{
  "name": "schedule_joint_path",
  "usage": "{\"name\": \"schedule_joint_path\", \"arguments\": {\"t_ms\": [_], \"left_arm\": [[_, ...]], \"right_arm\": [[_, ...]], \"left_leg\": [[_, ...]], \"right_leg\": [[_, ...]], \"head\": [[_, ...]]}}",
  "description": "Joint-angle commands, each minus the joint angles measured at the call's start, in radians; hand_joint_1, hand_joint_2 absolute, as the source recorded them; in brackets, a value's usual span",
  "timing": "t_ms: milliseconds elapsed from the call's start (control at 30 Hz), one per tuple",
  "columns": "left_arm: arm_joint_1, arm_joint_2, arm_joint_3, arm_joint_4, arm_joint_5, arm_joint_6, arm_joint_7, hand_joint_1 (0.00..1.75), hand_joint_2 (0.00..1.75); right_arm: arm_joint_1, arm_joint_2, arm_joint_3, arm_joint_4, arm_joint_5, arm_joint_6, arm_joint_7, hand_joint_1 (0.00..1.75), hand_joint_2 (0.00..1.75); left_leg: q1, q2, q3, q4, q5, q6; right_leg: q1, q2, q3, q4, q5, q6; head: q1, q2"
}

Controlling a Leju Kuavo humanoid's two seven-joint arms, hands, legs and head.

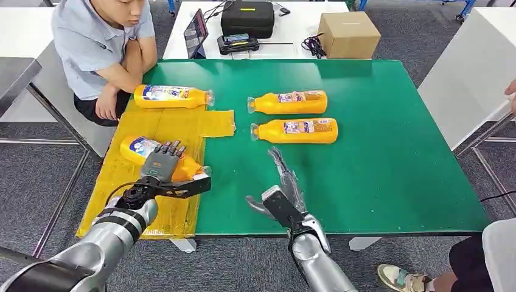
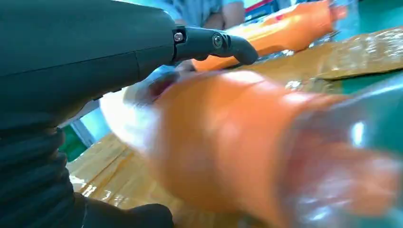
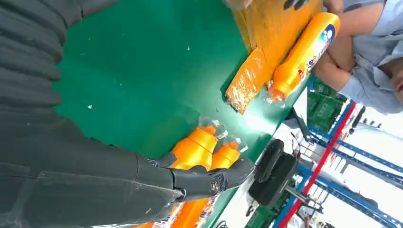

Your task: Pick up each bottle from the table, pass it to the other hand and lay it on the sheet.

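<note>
Several orange bottles with clear caps lie about. One bottle [image 1: 173,96] [image 3: 304,52] rests at the far end of the yellow sheet [image 1: 164,125] [image 3: 266,28]. My left hand [image 1: 163,161] [image 2: 95,57] is open over a second bottle [image 1: 135,148] [image 2: 228,142] on the sheet's middle, fingers over its body and thumb along its neck. Two more bottles [image 1: 289,102] [image 1: 295,130] lie side by side on the green table [image 1: 389,152], and they appear again as the pair [image 3: 195,149] past my fingers. My right hand [image 1: 283,188] [image 3: 95,180] is open and flat, just short of the nearer one.
A person [image 1: 103,36] sits at the far left corner, forearms by the sheet's far end. Behind the table stand a cardboard box [image 1: 348,33], a black case [image 1: 246,18] and a tablet [image 1: 196,33]. Another person's shoe [image 1: 398,278] is at the lower right.
</note>
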Motion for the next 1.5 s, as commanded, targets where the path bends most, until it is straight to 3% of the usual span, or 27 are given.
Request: {"name": "schedule_joint_path", "arguments": {"t_ms": [33, 100, 533, 933, 1167, 1500], "left_arm": [[0.065, -0.024, -0.112, -0.094, -0.014, 0.064, 0.021, 0.0, 1.75], [0.08, -0.017, -0.135, -0.129, -0.028, 0.118, 0.034, 0.0, 1.75], [0.106, -0.008, -0.2, -0.223, -0.069, 0.127, 0.086, 0.0, 1.75], [0.157, -0.001, -0.243, -0.367, -0.058, 0.084, 0.062, 0.0, 1.75], [0.269, 0.031, -0.319, -0.647, 0.061, 0.027, -0.003, 0.0, 1.75], [0.324, 0.05, -0.353, -0.722, 0.094, -0.01, 0.008, 0.0, 1.75]], "right_arm": [[0.006, -0.002, -0.035, 0.033, 0.009, -0.018, -0.005, 0.0, 1.75], [0.009, 0.0, -0.036, 0.033, 0.012, -0.025, -0.007, 0.0, 1.75], [0.023, -0.003, -0.047, 0.015, 0.032, -0.041, -0.001, 0.0, 1.75], [0.043, -0.01, -0.06, -0.01, 0.047, -0.049, 0.001, 0.0, 1.75], [0.079, -0.02, -0.077, -0.05, 0.05, -0.068, 0.003, 0.0, 1.75], [0.099, -0.023, -0.105, -0.077, 0.057, -0.08, 0.0, 0.0, 1.75]], "left_leg": [[0.001, 0.001, 0.001, 0.0, -0.001, -0.002], [0.0, 0.0, 0.001, 0.0, -0.001, -0.001], [0.001, 0.003, -0.004, 0.0, -0.001, -0.001], [0.002, 0.003, -0.005, 0.0, -0.001, -0.002], [0.001, 0.003, -0.005, 0.0, -0.001, -0.001], [0.001, 0.003, -0.007, 0.0, -0.001, -0.001]], "right_leg": [[0.002, 0.0, 0.002, -0.001, -0.001, -0.002], [0.001, 0.0, 0.001, -0.001, -0.001, -0.001], [0.001, 0.0, -0.005, 0.0, -0.001, -0.002], [0.002, 0.001, -0.005, 0.0, -0.001, -0.002], [0.001, 0.001, -0.006, 0.0, -0.001, -0.001], [0.001, 0.001, -0.007, -0.001, 0.0, -0.001]], "head": [[0.0, 0.0], [0.0, 0.0], [0.0, 0.0], [0.0, 0.0], [0.0, 0.0], [0.0, 0.0]]}}
